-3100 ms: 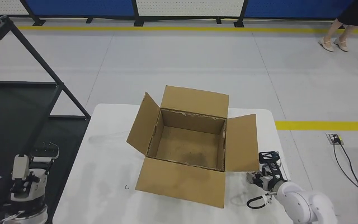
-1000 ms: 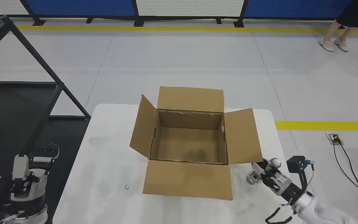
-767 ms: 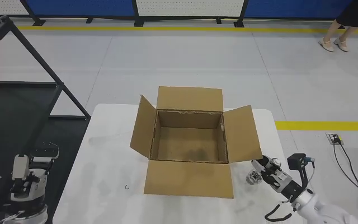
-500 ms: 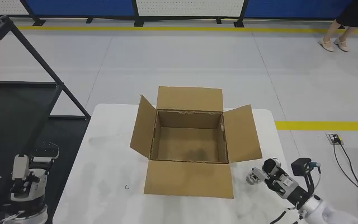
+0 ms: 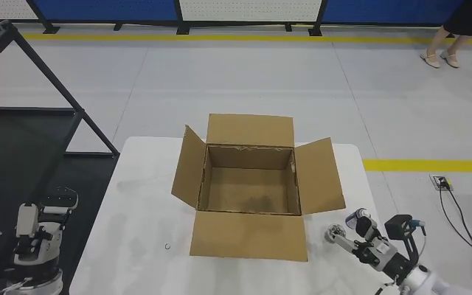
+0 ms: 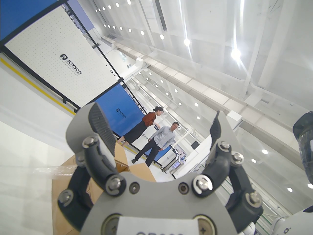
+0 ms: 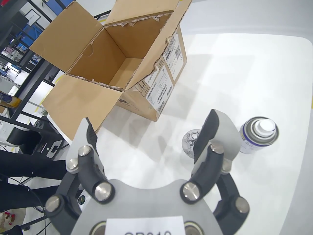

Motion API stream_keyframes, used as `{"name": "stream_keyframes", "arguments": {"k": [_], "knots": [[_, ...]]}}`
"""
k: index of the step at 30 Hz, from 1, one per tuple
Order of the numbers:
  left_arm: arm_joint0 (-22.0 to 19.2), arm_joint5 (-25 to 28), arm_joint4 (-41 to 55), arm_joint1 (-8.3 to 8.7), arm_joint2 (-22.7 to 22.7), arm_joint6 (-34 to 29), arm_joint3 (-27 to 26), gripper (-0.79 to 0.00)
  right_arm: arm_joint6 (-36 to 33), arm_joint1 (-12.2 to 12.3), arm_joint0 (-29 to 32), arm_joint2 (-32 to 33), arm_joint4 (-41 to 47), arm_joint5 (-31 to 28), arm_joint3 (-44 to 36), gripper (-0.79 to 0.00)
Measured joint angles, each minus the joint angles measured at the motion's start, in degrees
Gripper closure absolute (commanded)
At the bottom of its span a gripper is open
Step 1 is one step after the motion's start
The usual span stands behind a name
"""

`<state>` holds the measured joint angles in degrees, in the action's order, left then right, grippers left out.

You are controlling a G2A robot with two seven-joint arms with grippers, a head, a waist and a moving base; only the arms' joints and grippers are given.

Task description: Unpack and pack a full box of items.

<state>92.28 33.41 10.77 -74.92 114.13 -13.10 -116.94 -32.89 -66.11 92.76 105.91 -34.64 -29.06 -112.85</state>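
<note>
An open cardboard box (image 5: 249,193) stands in the middle of the white table (image 5: 140,214), all flaps out and nothing visible inside. In the right wrist view the box (image 7: 117,57) lies ahead. My right gripper (image 7: 150,133) hovers open over the table near the right front corner, holding nothing. A spray can (image 7: 259,134) stands upright just past one fingertip, and a clear plastic cap (image 7: 189,140) lies beside it, partly hidden by that finger. From above, the can (image 5: 359,218) and cap (image 5: 335,234) sit right of the box, by the right gripper (image 5: 355,245). My left gripper (image 6: 156,121) is open, pointing up at the ceiling.
A black metal frame (image 5: 70,129) stands off the table's left side. A small dark ring (image 5: 168,246) lies on the table left of the box's front flap. Bare table surface lies left of the box and around the can.
The box has turned from skewed to square with the table. My right arm has risen near the near right corner, still beside the can and cap.
</note>
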Motion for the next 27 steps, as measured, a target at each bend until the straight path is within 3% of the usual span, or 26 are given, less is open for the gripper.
{"name": "stream_keyframes", "arguments": {"k": [3, 7, 11, 23, 27], "knots": [[0.00, 0.00, 0.00, 0.00, 0.00, 0.00, 0.00, -0.785, 1.41, 0.18, 0.14, -0.80, 1.64, 0.30, 1.46, -0.785], [0.00, 0.00, 0.00, 0.00, 0.00, 0.00, 0.00, -0.785, 0.77, 0.91, 0.19, 1.34, -1.52, -10.68, 5.45, -0.785], [0.00, 0.00, 0.00, 0.00, 0.00, 0.00, 0.00, -0.785, 2.33, 1.22, 0.30, 1.09, -8.27, -13.75, 8.21, -0.785], [0.00, 0.00, 0.00, 0.00, 0.00, 0.00, 0.00, -0.785, 5.25, 0.87, -5.71, -7.78, -23.74, 0.77, 15.28, -0.785], [0.00, 0.00, 0.00, 0.00, 0.00, 0.00, 0.00, -0.785, 6.44, 0.80, -7.36, -9.82, -25.46, 2.38, 16.78, -0.785]]}}
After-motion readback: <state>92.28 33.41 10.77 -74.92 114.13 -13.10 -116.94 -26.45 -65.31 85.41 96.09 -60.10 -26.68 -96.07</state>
